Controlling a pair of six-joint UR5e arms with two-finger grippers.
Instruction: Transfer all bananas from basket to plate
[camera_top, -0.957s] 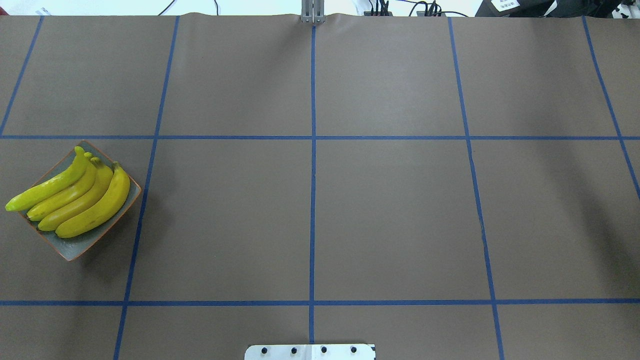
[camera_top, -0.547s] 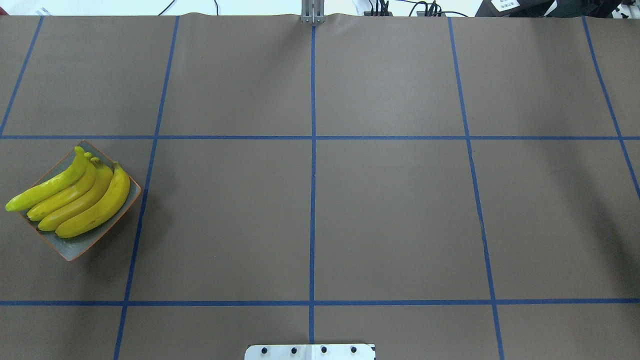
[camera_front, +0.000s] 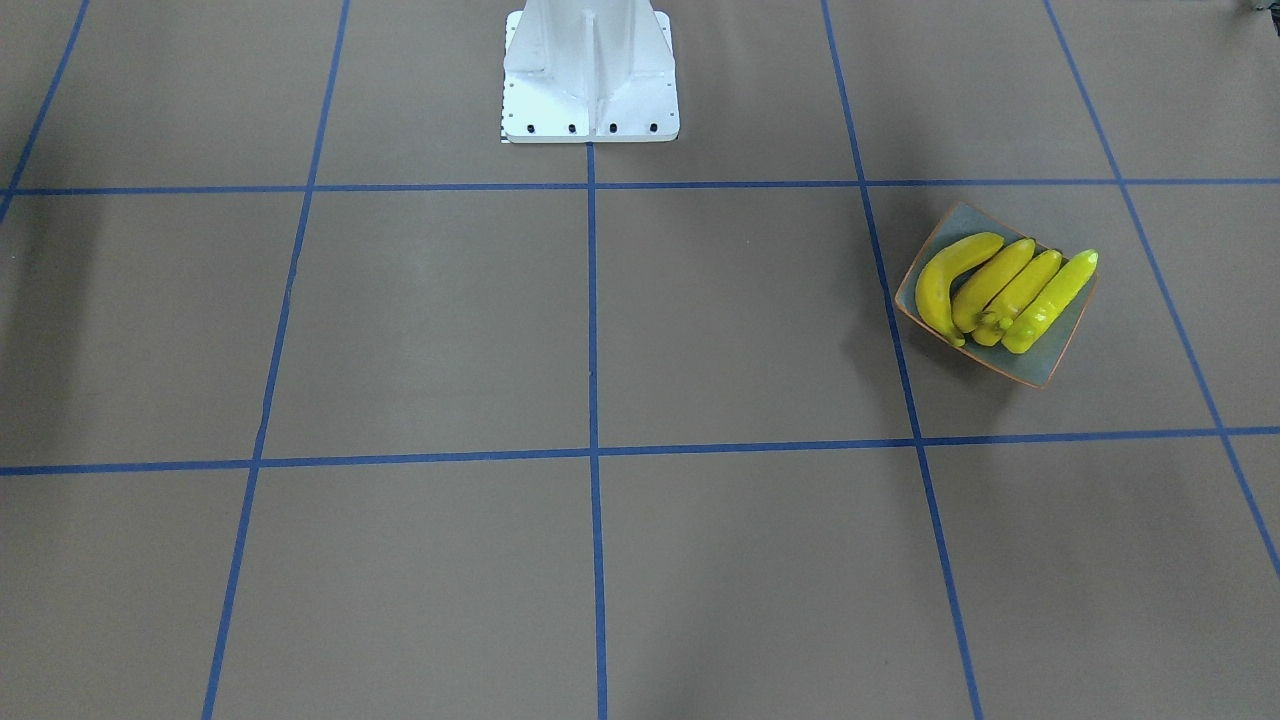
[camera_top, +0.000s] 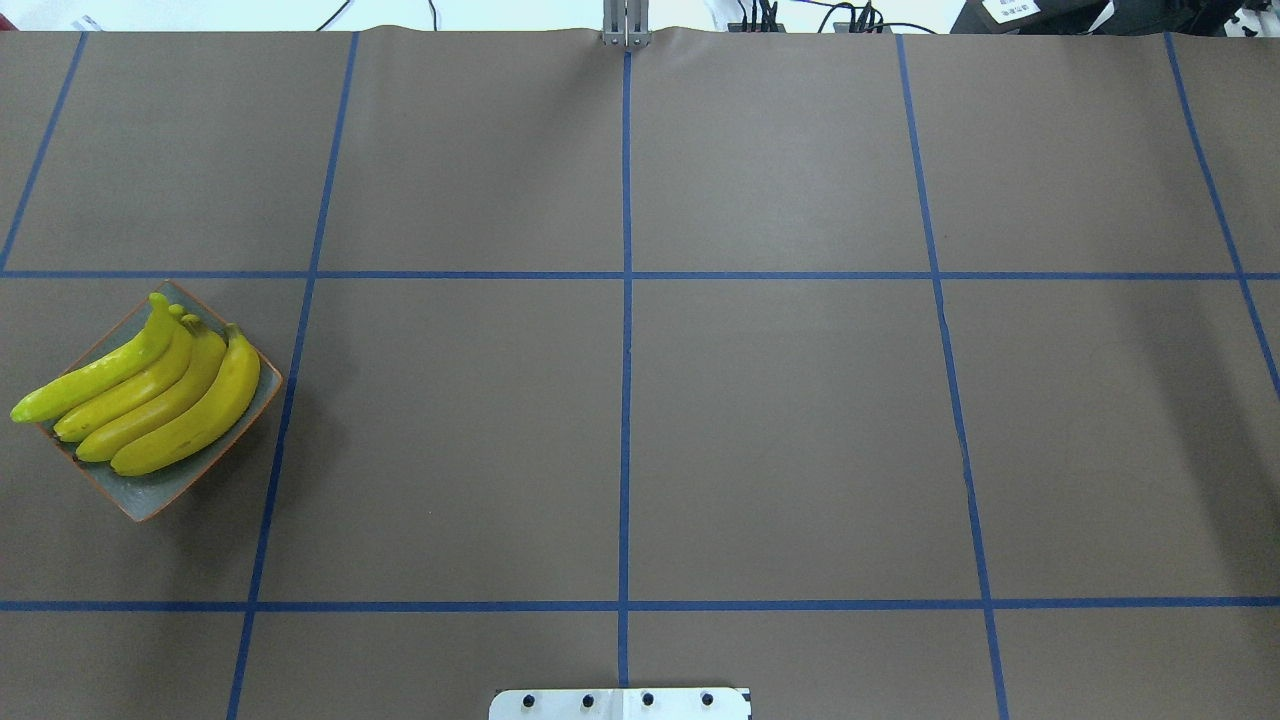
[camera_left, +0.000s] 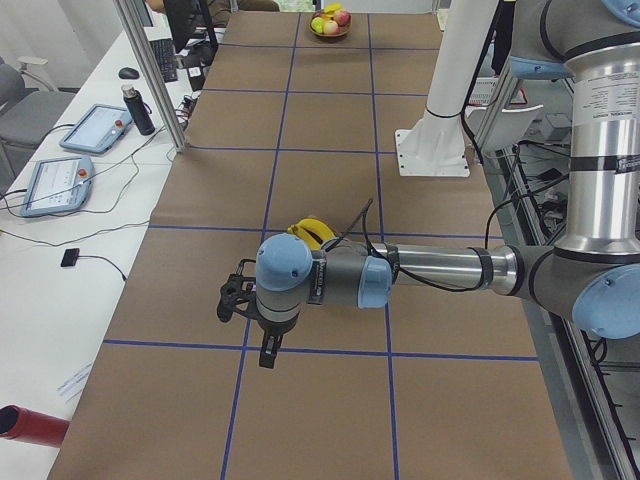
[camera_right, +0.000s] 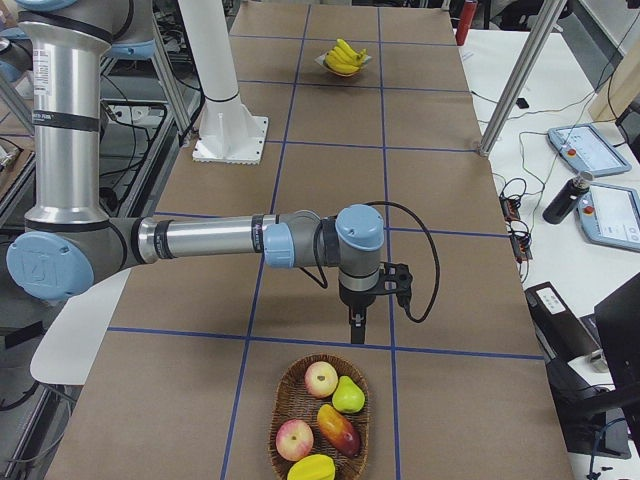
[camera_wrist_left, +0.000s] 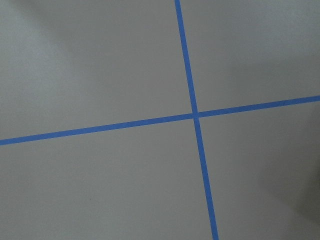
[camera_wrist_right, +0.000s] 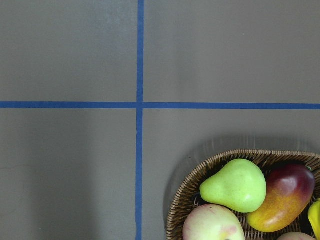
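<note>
Nothing has shifted in the overhead view over the last second; the plate and its four bananas lie as before.

Seen from the right end of the table, the nearest thing is a wicker basket. It holds two apples, a pear, a mango and a yellow fruit at the frame's edge. Just beyond its rim the right gripper hangs pointing down above a blue tape line, on an arm stretched level across the table. Only this side view shows it, so I cannot tell how far its jaws stand apart. Its wrist camera looks on the basket's rim, the pear and the mango.

Farther on stands the white base. Toward the far, left end sits the plate, with the bananas side by side on it and one tip overhanging the rim. Past that, the left gripper points down near a crossing of the tape. I cannot tell its opening either. Its wrist camera sees only tape and the brown cover.
</note>
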